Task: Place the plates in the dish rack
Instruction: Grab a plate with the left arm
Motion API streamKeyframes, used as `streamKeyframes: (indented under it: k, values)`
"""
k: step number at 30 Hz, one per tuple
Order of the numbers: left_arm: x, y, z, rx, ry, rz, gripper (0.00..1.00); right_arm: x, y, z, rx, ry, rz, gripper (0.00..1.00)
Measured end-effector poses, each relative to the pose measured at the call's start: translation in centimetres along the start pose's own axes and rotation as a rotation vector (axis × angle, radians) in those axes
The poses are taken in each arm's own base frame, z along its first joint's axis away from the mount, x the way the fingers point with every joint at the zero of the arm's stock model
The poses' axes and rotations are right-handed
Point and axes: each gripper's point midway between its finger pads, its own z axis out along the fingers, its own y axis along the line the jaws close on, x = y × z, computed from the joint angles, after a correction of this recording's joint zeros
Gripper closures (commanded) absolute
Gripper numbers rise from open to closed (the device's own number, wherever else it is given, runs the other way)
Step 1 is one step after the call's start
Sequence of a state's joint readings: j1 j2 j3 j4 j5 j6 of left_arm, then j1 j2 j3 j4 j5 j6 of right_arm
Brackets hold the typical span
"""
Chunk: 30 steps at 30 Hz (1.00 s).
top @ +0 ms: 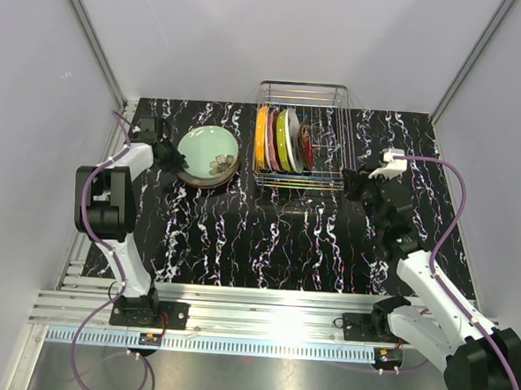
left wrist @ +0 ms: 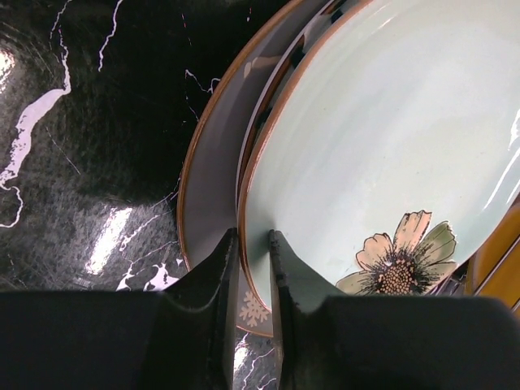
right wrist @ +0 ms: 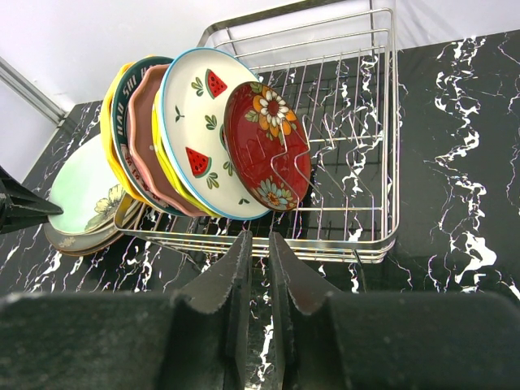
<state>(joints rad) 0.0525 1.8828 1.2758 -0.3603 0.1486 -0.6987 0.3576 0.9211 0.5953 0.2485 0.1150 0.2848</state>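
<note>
Left arm [top: 126, 259]: white links are joined by black motor housings.
Right arm [top: 431, 278]: the same white and black are seen.
Cables [top: 465, 197]: purple, one is run along each arm.
Left gripper [left wrist: 252, 237]: black fingers.
Right gripper [right wrist: 258, 237]: black, inner faces ridged.
Bases [top: 147, 312]: black plates.

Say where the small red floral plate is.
Top view, upper centre: the red floral plate stands in the wire dish rack, right of the white watermelon plate.

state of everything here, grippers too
rack: partly filled, right part free
racked plates: upright on edge
green plate: flat atop stack, rim pinched
stack: flat on table
left gripper: shut on green plate's rim
right gripper: shut, empty
</note>
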Motion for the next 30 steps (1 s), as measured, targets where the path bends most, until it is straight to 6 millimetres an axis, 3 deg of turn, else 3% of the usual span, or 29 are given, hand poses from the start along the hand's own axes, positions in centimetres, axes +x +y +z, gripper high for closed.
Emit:
streamKeyframes:
  k: [11, 15, 22, 30]
  values:
    - [0.0, 0.2, -2.0, -0.025, -0.006, 0.014, 1.0, -0.1, 0.1, -0.1, -0.004, -0.004, 0.001, 0.79]
    - [-0.2, 0.0, -3.3, -0.026, -0.019, 0.026, 1.0, 0.1, 1.1, -0.2, -0.061, 0.01, 0.001, 0.75]
    - [-1.0, -1.0, -5.8, 0.002, -0.061, 0.051, 1.0, 0.5, 5.8, -0.4, -0.316, 0.033, -0.015, 0.66]
    - [-1.8, -2.8, -8.6, 0.074, -0.11, 0.063, 1.0, 5.8, 14.6, -1.8, -0.579, 0.147, -0.223, 0.55]
